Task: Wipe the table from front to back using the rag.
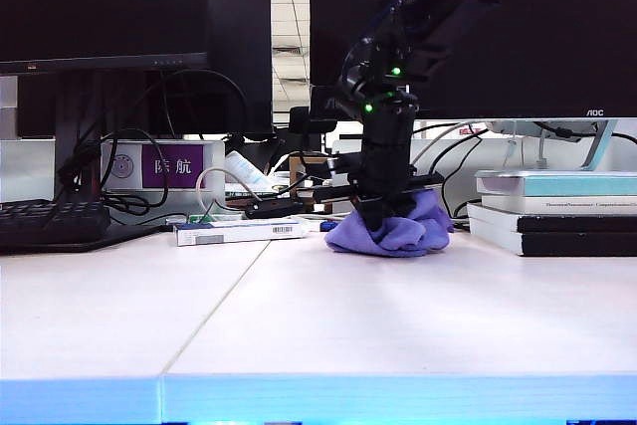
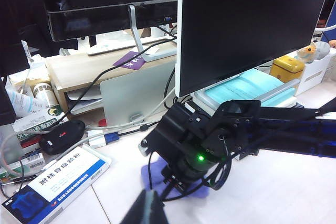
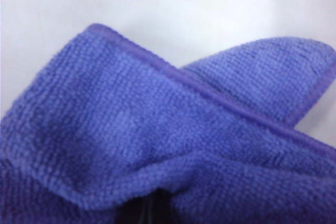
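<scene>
- Your right gripper (image 1: 383,214) points down at the far side of the table (image 1: 398,316), its fingertips buried in the rag (image 1: 390,231). You cannot see the tips themselves; the fingers are pressed together, pinching the rag.
- In the right wrist view the rag (image 3: 157,140) fills nearly the whole picture, blurred; only a strip of bare table (image 3: 173,3) shows past it.
- In the left wrist view the right arm covers most of the rag (image 2: 152,174); just a purple edge shows beneath it.
- Your left gripper (image 2: 147,211) appears only as a dark tip cut off at the picture's edge. It is pressed together, holding nothing. It is not seen in the exterior view.
- Count: one rag, rumpled, near the stacked books (image 1: 557,211); one blue-and-white box (image 1: 239,231) left of the rag; one keyboard (image 1: 50,224), partly cut off.
</scene>
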Motion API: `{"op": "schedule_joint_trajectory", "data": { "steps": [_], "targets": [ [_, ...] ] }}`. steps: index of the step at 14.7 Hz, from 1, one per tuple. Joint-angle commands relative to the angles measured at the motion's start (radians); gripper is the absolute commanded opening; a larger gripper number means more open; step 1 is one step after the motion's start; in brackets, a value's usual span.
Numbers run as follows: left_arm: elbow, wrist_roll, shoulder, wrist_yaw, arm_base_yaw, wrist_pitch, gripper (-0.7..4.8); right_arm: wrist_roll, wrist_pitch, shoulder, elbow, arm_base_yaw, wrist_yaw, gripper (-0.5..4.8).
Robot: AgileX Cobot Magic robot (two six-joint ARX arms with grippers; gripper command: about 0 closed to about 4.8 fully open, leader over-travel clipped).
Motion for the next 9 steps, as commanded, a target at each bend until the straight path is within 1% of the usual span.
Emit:
{"op": "schedule_joint_trajectory", "data": {
  "steps": [1,3,6,8,9],
  "targets": [
    [0.006,-0.004,-0.005,0.005,-0.001,0.018,-0.05,0.001,-0.271,0.045,-0.034,0.027,-0.029,-0.06],
    [0.006,-0.004,-0.005,0.005,-0.001,0.03,-0.05,0.0,-0.289,0.026,-0.034,0.039,-0.023,-0.06],
    [0.006,-0.004,-0.005,0.005,-0.001,0.033,-0.05,0.0,-0.195,0.026,-0.034,0.04,-0.017,-0.06],
    [0.006,-0.019,-0.005,0.005,-0.001,0.033,-0.05,-0.013,-0.128,0.013,-0.093,0.04,-0.006,-0.06],
    [0.006,-0.024,-0.005,0.006,-0.001,0.032,-0.05,-0.013,-0.075,-0.006,-0.175,0.04,-0.006,-0.06]
  ]
}}
